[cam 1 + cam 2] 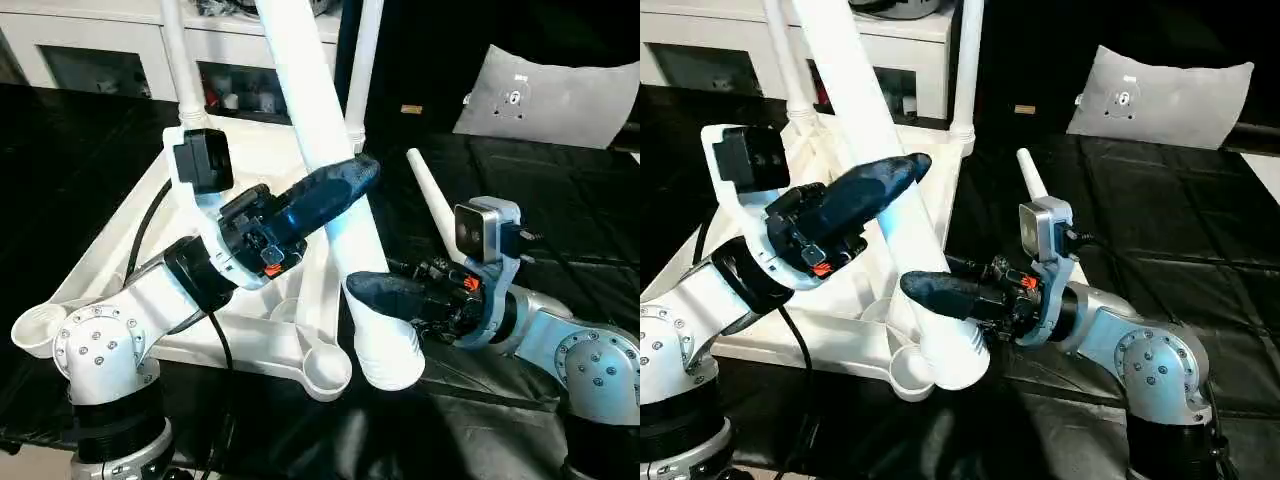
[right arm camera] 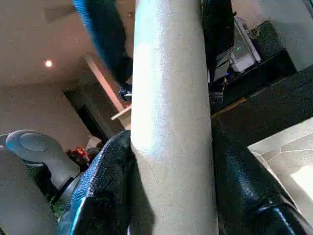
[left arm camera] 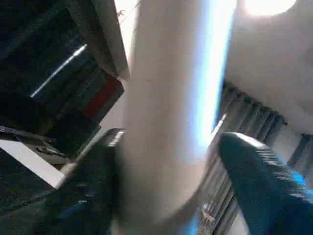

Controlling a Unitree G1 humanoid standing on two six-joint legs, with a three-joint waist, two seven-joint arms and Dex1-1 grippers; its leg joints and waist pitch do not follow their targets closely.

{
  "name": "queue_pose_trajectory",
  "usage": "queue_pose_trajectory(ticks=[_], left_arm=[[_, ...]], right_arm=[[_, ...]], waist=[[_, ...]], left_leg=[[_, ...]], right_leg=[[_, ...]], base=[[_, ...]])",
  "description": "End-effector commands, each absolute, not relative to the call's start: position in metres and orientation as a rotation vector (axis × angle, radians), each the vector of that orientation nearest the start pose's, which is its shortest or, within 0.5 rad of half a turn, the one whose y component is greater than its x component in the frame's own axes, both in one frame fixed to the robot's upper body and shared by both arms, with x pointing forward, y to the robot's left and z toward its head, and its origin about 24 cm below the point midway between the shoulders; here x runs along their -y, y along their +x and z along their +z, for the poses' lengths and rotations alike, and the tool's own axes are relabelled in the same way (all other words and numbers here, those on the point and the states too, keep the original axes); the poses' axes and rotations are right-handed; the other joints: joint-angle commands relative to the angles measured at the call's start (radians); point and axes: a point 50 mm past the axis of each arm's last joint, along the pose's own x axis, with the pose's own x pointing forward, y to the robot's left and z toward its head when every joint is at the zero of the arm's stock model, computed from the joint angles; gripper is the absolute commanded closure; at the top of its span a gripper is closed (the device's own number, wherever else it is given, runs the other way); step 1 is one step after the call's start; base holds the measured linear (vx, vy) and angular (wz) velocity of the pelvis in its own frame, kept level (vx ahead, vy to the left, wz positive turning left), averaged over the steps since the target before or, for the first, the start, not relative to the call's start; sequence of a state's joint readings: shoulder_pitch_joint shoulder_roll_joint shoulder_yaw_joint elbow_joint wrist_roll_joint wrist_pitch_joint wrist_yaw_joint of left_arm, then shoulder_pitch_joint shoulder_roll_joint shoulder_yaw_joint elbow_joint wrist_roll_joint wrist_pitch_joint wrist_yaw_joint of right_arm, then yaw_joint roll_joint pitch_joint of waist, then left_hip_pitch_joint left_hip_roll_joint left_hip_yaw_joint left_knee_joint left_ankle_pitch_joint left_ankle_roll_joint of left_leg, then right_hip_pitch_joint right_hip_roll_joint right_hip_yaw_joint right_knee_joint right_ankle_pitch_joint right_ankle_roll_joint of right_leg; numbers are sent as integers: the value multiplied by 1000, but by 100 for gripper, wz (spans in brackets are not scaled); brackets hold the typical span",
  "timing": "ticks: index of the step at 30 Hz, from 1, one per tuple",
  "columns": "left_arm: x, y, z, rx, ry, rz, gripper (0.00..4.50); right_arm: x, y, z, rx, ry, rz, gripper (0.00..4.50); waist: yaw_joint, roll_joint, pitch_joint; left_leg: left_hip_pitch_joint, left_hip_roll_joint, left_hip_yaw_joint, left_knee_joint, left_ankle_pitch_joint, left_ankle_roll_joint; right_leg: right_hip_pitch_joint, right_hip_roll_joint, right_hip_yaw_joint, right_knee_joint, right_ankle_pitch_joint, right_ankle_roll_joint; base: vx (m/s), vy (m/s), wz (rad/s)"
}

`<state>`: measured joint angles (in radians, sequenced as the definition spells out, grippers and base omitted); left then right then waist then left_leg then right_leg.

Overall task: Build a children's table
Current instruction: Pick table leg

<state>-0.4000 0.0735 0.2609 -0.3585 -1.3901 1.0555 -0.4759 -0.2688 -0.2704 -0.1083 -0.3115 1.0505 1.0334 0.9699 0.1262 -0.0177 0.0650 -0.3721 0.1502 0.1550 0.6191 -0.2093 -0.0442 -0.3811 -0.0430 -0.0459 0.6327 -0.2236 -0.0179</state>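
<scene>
The children's table top point(image 1: 262, 150) lies upside down on the black workbench. Two white legs point(image 1: 180, 60) point(image 1: 362, 60) stand upright in its far corner sockets. Both grippers are around a third white leg point(image 1: 315, 90), which leans back to the left. My left gripper point(image 1: 335, 185) is open around its middle, and my right gripper point(image 1: 375, 300) is shut on it near the wide lower end point(image 1: 388, 355). That end hangs just to the right of the front corner socket point(image 1: 325, 370), outside it. In the right wrist view, the leg point(image 2: 171, 122) sits tight between both fingers.
Another loose white leg point(image 1: 430, 195) lies on the black mat behind my right wrist. A grey cushion-like pad point(image 1: 550, 95) rests at the back right. White cabinets point(image 1: 90, 50) run along the back. The table top's left corner socket point(image 1: 35, 325) overhangs near my left shoulder.
</scene>
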Motion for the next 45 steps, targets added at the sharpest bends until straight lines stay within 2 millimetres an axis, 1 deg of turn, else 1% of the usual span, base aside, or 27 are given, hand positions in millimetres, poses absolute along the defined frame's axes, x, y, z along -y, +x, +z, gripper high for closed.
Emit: queue_pose_trajectory(ticks=[1,3,6,8,9,12,13,14,16,17,21,22,24,27,29,30,31,32,34,35,36,37,38,41,43,44,45], left_arm=[[-100,232,208,91,-936,-1472,154],[-101,233,208,90,-938,-1471,196],[-102,233,207,86,-934,-1464,192],[-103,235,206,92,-904,-1440,203],[-104,237,204,89,-880,-1414,225],[-105,238,202,81,-852,-1392,225],[-106,238,199,67,-838,-1378,250],[-106,238,198,64,-838,-1370,250],[-108,238,197,62,-841,-1360,256],[-108,238,197,63,-842,-1357,260],[-110,239,196,62,-832,-1334,265],[-113,242,194,61,-804,-1295,265],[-114,243,194,60,-793,-1278,265],[-123,251,196,69,-710,-1195,265],[-129,257,201,82,-613,-1117,265],[-130,261,204,79,-565,-1078,265],[-129,263,206,79,-526,-1056,266],[-128,264,207,74,-488,-1031,266],[-121,268,206,48,-369,-970,266],[-119,269,205,41,-339,-957,266],[-119,269,205,41,-339,-957,266],[-111,272,206,34,-276,-900,266],[-109,273,206,38,-261,-885,266],[-104,274,208,45,-242,-870,266],[-100,274,211,53,-205,-845,266],[-98,275,211,51,-210,-838,266],[-96,276,212,51,-191,-823,266]], right_arm=[[121,232,137,-212,721,1472,261],[121,232,137,-213,718,1471,261],[121,232,137,-210,718,1470,261],[121,233,137,-209,715,1468,261],[121,233,137,-208,714,1467,261],[121,233,136,-209,712,1466,261],[121,233,136,-210,711,1464,261],[121,232,136,-210,710,1464,261],[121,233,135,-208,701,1461,262],[121,233,135,-205,689,1453,262],[119,242,132,-203,622,1374,262],[120,249,130,-202,570,1304,227],[120,251,130,-201,553,1289,192],[120,258,136,-159,484,1236,170],[120,262,141,-116,390,1203,150],[119,263,144,-96,361,1190,147],[118,264,146,-86,343,1181,144],[116,264,147,-79,321,1171,127],[106,265,148,-83,245,1127,127],[103,266,148,-88,218,1108,114],[103,266,148,-88,218,1108,106],[93,268,143,-108,136,1042,90],[91,269,141,-110,114,1019,82],[85,271,138,-116,92,977,59],[79,273,135,-131,60,931,54],[77,274,133,-140,60,909,54],[72,274,131,-149,54,884,51]], waist=[[4,6,-62],[6,5,-64],[7,6,-64],[9,6,-64],[9,3,-64],[15,5,-64],[17,5,-65],[17,3,-65],[18,5,-65],[17,4,-65],[17,5,-65],[15,5,-64],[14,6,-64],[13,7,-63],[11,7,-64],[12,9,-65],[13,10,-65],[12,6,-66],[9,8,-67],[8,8,-67],[7,8,-68],[7,6,-69],[4,4,-68],[4,6,-68],[2,7,-67],[0,4,-66],[-1,6,-66]], left_leg=[[10,73,-25,-78,-52,-11],[10,73,-25,-78,-49,-16],[11,73,-25,-78,-47,-14],[12,74,-24,-78,-51,-18],[12,74,-24,-78,-53,-18],[13,75,-24,-79,-55,-18],[12,74,-24,-78,-50,-20],[12,74,-24,-78,-48,-21],[11,74,-24,-78,-49,-21],[12,74,-24,-78,-49,-22],[11,75,-25,-79,-54,-27],[10,74,-25,-80,-52,-29],[13,75,-24,-81,-64,-34],[14,74,-24,-82,-75,-41],[17,75,-25,-84,-82,-48],[20,74,-24,-83,-78,-50],[20,74,-24,-83,-79,-50],[19,72,-24,-82,-69,-48],[16,76,-26,-82,-49,-51],[15,73,-26,-81,-46,-53],[14,72,-25,-80,-42,-53],[13,73,-25,-80,-38,-56],[13,72,-24,-79,-34,-61],[13,71,-23,-80,-54,-68],[13,72,-24,-81,-61,-74],[13,71,-23,-81,-65,-76],[13,71,-24,-81,-67,-80]], right_leg=[[47,-103,55,-82,-155,-136],[47,-102,55,-80,-148,-138],[47,-102,55,-79,-143,-132],[46,-103,55,-79,-147,-135],[46,-102,55,-80,-152,-133],[45,-103,56,-81,-163,-119],[46,-104,57,-80,-157,-119],[46,-103,56,-78,-150,-121],[46,-104,56,-78,-149,-124],[45,-103,56,-78,-148,-124],[45,-104,55,-77,-147,-124],[45,-104,55,-78,-149,-120],[42,-103,56,-80,-164,-110],[41,-101,55,-80,-177,-106],[39,-99,55,-79,-179,-95],[39,-99,56,-76,-163,-96],[37,-98,56,-75,-156,-98],[40,-97,56,-72,-138,-102],[41,-97,56,-68,-89,-110],[42,-95,56,-67,-80,-111],[44,-98,57,-65,-71,-114],[45,-98,57,-64,-61,-115],[44,-97,57,-64,-53,-117],[45,-99,59,-65,-73,-126],[44,-97,59,-64,-68,-126],[44,-97,59,-65,-68,-124],[43,-97,59,-64,-70,-126]], base=[[0,0,0],[0,0,0],[0,0,0],[0,0,0],[0,0,0],[0,0,0],[0,0,0],[0,0,0],[0,0,0],[0,0,0],[0,0,0],[0,0,0],[0,0,0],[0,0,0],[0,0,0],[0,0,0],[0,0,0],[0,0,0],[0,0,0],[0,0,0],[0,0,0],[0,0,0],[0,0,0],[0,0,0],[0,0,0],[0,0,0],[0,0,0]])
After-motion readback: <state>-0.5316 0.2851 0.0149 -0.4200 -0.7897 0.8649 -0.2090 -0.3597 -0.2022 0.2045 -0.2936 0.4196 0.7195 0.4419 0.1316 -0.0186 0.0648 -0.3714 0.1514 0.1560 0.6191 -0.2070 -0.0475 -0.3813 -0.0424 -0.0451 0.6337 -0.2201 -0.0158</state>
